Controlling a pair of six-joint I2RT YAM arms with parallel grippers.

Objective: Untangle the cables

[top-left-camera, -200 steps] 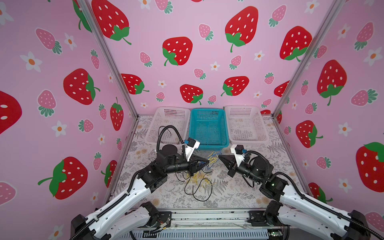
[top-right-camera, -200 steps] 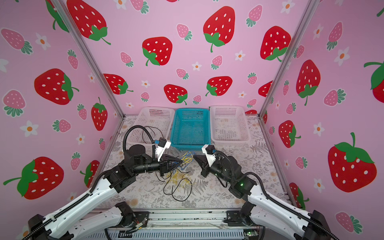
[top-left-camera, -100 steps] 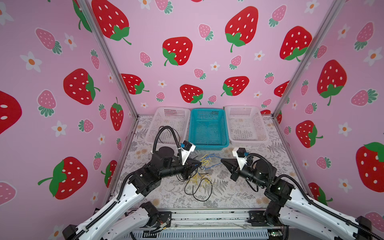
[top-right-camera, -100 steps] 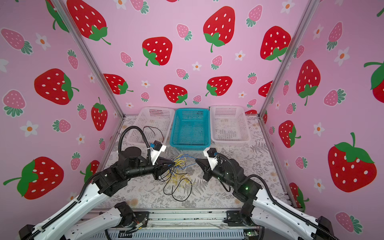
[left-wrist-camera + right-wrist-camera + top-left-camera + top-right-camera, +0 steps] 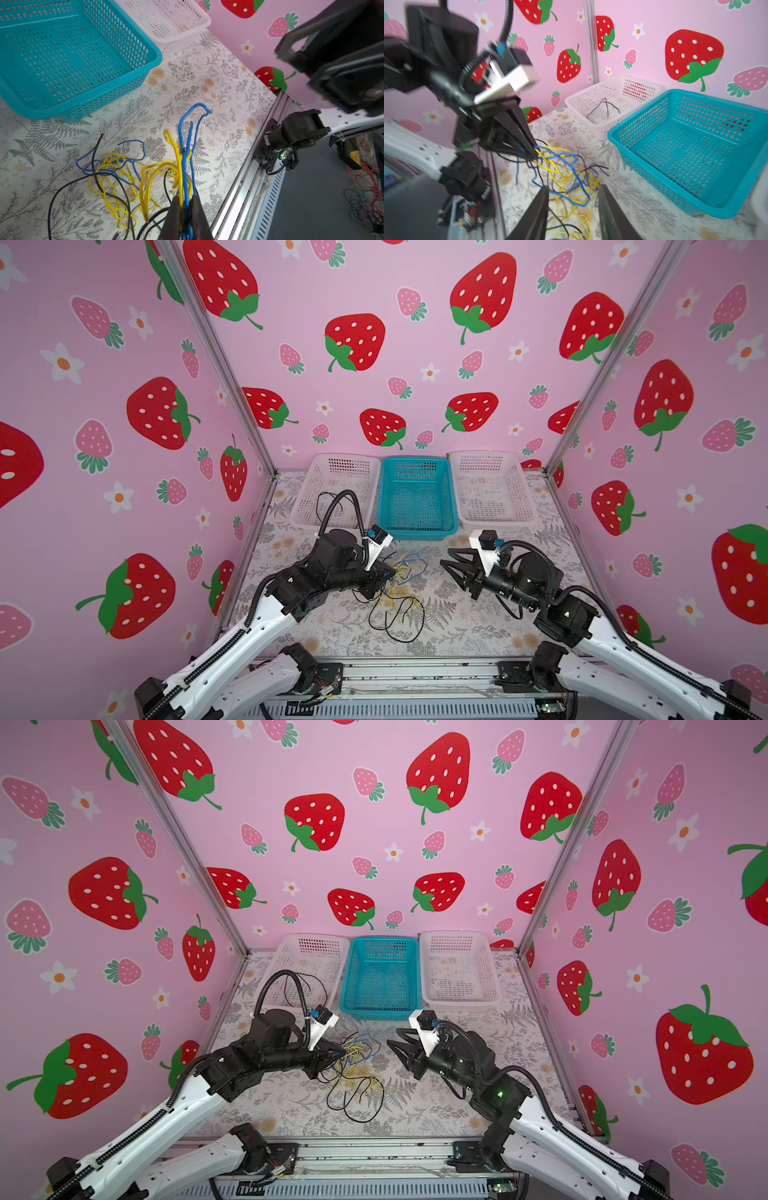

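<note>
At left, the left hand (image 5: 184,200) is clenched on yellow and blue strands of the cables (image 5: 400,593), tangled on the desk (image 5: 461,635) between both hands; right of the heap, the right hand (image 5: 573,188) gapes empty, pointing at it.

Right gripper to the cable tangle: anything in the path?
Nothing visible. The right gripper has its jaws open and points at the cables across a short strip of bare tablecloth. The left gripper grips yellow and blue strands on the tangle's far side, out of the path.
</note>
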